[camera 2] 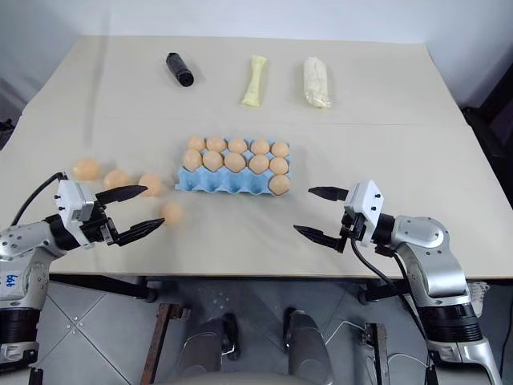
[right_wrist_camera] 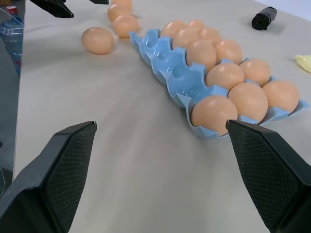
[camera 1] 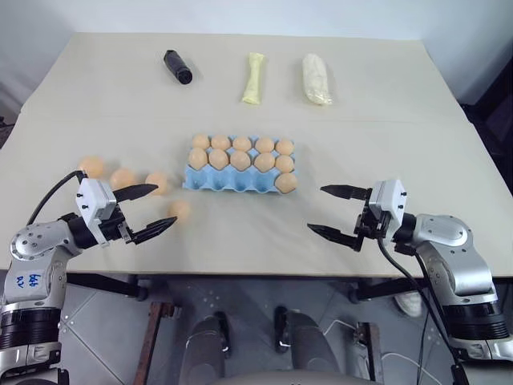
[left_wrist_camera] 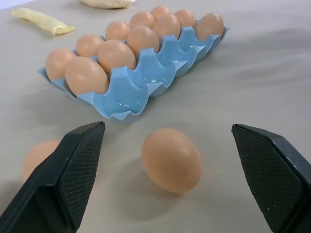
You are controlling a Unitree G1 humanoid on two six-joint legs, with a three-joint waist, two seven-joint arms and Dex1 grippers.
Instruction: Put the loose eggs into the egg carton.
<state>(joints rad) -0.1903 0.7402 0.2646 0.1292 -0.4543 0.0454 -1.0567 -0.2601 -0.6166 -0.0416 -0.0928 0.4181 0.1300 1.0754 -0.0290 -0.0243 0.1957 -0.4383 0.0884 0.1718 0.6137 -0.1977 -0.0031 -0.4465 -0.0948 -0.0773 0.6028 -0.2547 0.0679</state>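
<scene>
**Hidden and cut-off parts of the scene**

In the left wrist view, one smooth pale orange-tan loose egg (left_wrist_camera: 36, 158) is half hidden behind a black finger. In that view the picture's edge crops the white wrapped roll (left_wrist_camera: 108, 3).

In the right wrist view, the yellow wrapped roll (right_wrist_camera: 304, 62) shows as a mere corner, and the clear plastic bottle (right_wrist_camera: 10, 30) beyond the bench's (right_wrist_camera: 146, 170) edge is cut off too.
</scene>
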